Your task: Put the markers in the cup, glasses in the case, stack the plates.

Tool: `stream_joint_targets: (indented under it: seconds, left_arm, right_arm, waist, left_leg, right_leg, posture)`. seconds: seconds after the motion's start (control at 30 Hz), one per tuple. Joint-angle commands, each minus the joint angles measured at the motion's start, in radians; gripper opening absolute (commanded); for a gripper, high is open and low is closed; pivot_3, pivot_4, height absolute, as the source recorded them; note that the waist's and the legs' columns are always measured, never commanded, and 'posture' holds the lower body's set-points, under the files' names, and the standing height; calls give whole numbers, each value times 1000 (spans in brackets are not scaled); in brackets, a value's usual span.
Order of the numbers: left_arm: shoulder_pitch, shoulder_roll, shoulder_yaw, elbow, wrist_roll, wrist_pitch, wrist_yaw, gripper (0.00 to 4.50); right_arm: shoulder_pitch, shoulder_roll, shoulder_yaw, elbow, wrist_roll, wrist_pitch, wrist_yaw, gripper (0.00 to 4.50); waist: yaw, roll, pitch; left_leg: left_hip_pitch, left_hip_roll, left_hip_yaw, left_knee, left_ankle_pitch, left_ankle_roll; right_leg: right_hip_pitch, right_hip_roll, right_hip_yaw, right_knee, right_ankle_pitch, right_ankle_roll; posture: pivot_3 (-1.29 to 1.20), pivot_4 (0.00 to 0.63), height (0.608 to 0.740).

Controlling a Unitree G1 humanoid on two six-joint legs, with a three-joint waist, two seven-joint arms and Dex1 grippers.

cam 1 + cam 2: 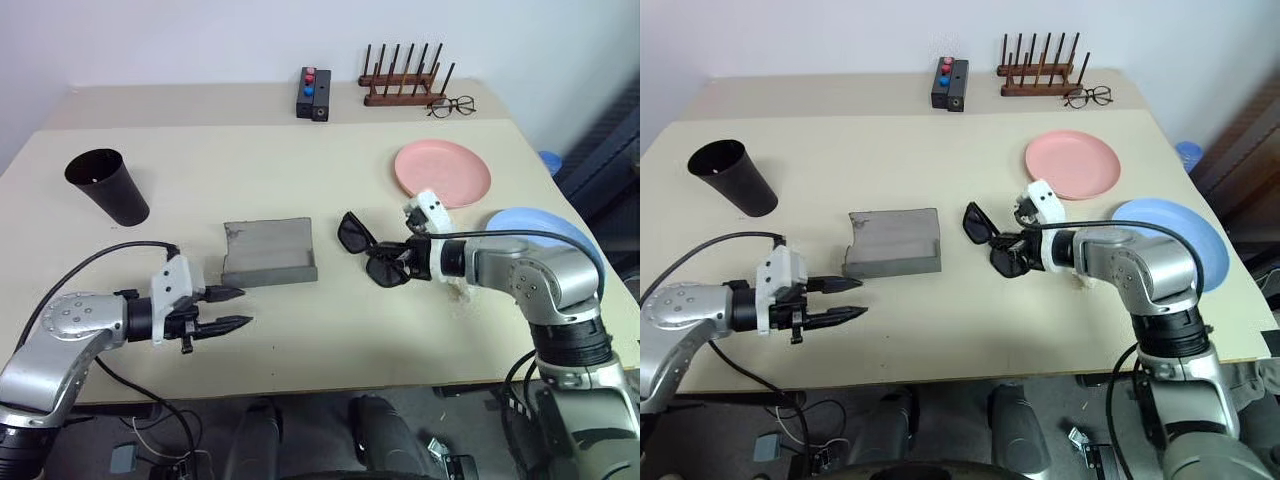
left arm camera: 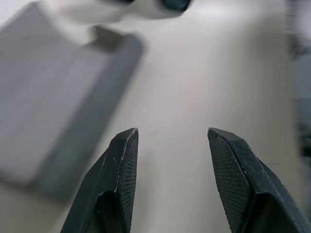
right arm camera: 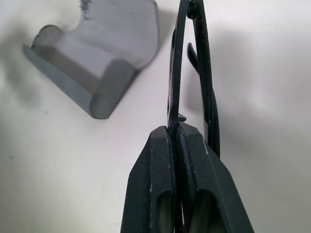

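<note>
Glasses (image 1: 365,247) beside case (image 1: 268,251), near plates (image 1: 442,171)

No writing can be read anywhere here — no label, brand, number or sign. The black cup (image 1: 108,185) is plain, the grey case (image 1: 268,252) carries only a dark smudge at one corner of its flap, and the pink plate (image 1: 442,171) and blue plate (image 1: 1171,232) are bare. The small black box (image 1: 314,93) at the back of the desk (image 1: 250,150) has red and blue knobs on top — any marking on its face is too small to make out.
</note>
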Motion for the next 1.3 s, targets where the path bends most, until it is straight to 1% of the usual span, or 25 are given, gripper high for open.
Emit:
stream_joint_targets:
  seconds: [0.03,0.1,0.17,0.3,0.4,0.53,0.67,0.77,0.87,1.23,1.3]
  left_arm:
    - [16,3,69,23,0,-17,26,2321]
    - [20,4,92,59,11,-31,36,2321]
    - [24,8,111,98,21,-49,40,2321]
    - [33,14,131,145,30,-81,29,2321]
    - [36,24,136,178,38,-105,14,2321]
    - [32,31,135,171,31,-100,13,2321]
    - [26,3,159,121,-8,-87,31,2321]
    - [26,-35,190,95,-54,-98,45,2321]
    - [43,-55,205,67,-65,-100,56,2321]
    - [92,-50,213,25,-67,-98,62,2321]
    - [97,-52,208,28,-62,-104,60,2321]
  right_arm:
    - [-97,-16,74,-20,-50,-115,93,36]
    - [-158,5,124,21,-83,-172,141,36]
    - [-223,49,183,73,-119,-235,184,36]
    - [-324,143,266,192,-179,-340,267,36]
    - [-408,236,324,332,-235,-434,328,36]
    - [-490,337,365,538,-318,-557,384,36]
    - [-548,424,393,714,-375,-632,457,36]
    - [-557,457,398,774,-402,-638,506,36]
    - [-547,469,408,811,-440,-657,537,36]
    - [-555,482,403,865,-487,-611,655,36]
    - [-555,492,401,894,-500,-618,653,36]
  waist:
    - [-6,0,0]
    - [-9,0,0]
    - [-12,0,0]
    - [-18,0,0]
    - [-19,0,0]
    - [-18,0,0]
    - [-16,0,0]
    - [-17,0,0]
    - [-18,0,0]
    - [-19,0,0]
    - [-19,0,0]
  left_leg:
    - [0,0,0,-1,0,0]
    - [0,0,0,-1,0,0]
    - [0,0,0,-1,0,0]
    - [0,0,0,-2,0,0]
    - [0,0,0,-2,0,0]
    - [0,0,0,-2,0,0]
    - [-1,0,0,-2,0,0]
    - [-1,0,0,-3,0,0]
    - [0,0,0,-3,0,0]
    - [0,0,0,-3,0,0]
    - [0,0,0,-3,0,0]
  right_leg:
    - [0,0,0,0,0,0]
    - [0,0,0,0,0,0]
    - [0,0,0,0,0,0]
    - [-1,0,0,0,0,0]
    - [-1,0,0,0,0,0]
    - [-2,0,0,1,0,1]
    - [-1,0,0,1,0,1]
    - [-1,0,-1,2,2,4]
    - [-1,1,-1,2,2,4]
    - [-2,1,-1,2,2,4]
    - [-2,1,-1,2,2,4]
  posture:
    - [0,150,740]
    - [0,150,740]
    - [0,150,740]
    - [0,150,740]
    - [0,150,740]
    - [0,150,740]
    - [0,150,740]
    - [0,150,740]
    - [0,150,740]
    - [0,150,740]
    - [0,150,740]
